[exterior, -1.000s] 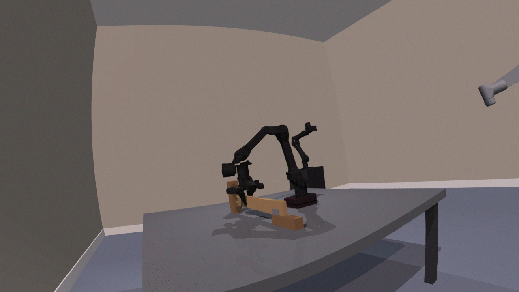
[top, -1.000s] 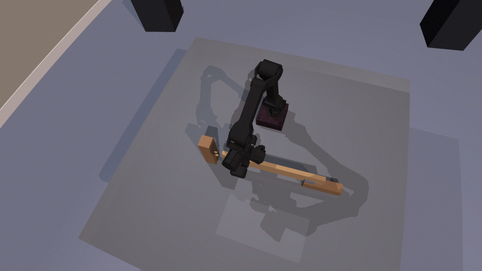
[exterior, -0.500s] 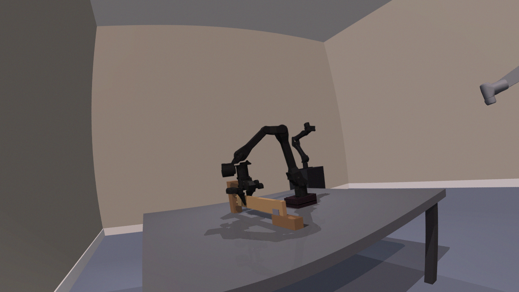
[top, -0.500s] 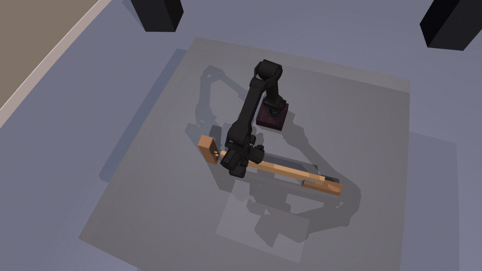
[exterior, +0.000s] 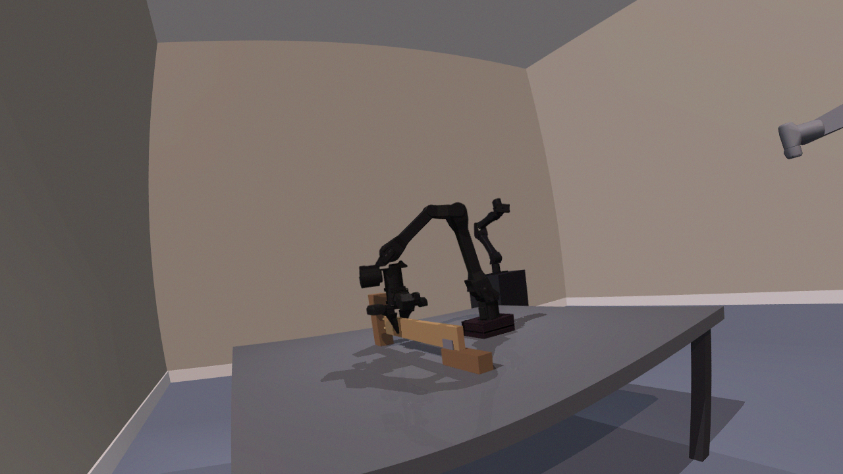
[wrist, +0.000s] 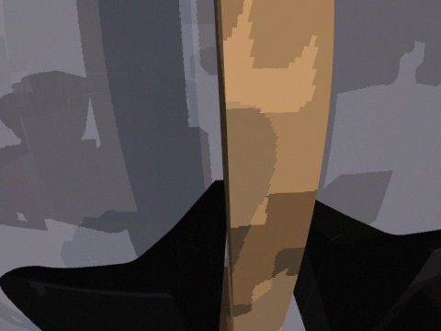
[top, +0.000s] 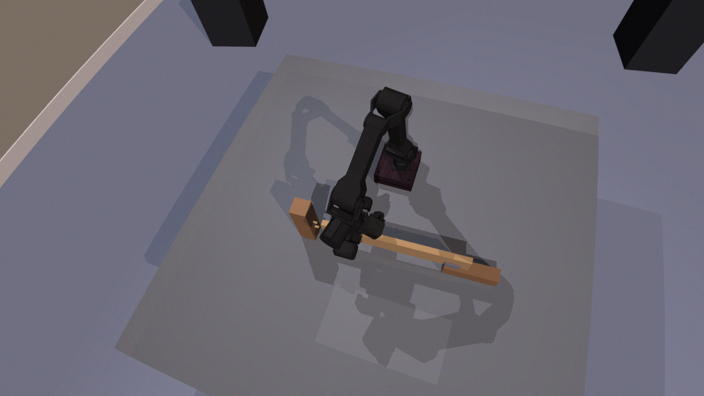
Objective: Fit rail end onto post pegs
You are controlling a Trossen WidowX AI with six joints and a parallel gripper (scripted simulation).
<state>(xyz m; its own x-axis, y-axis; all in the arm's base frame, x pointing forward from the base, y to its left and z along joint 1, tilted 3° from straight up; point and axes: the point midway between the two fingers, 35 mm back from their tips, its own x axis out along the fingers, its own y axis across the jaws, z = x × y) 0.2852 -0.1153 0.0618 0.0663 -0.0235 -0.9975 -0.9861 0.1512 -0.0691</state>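
Rail [top: 413, 247] is clamped in the gripper [top: 344, 236] right beside the post [top: 304, 217], end nearly touching it.

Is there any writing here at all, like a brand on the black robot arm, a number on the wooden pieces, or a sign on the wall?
None: no word, number, brand or sign can be read in any view.
Rail, post and footboard block: bare wood.
Arm, its base and the hand, shut on the rail: plain black and dark, no label showing.
Walls and table: unmarked.
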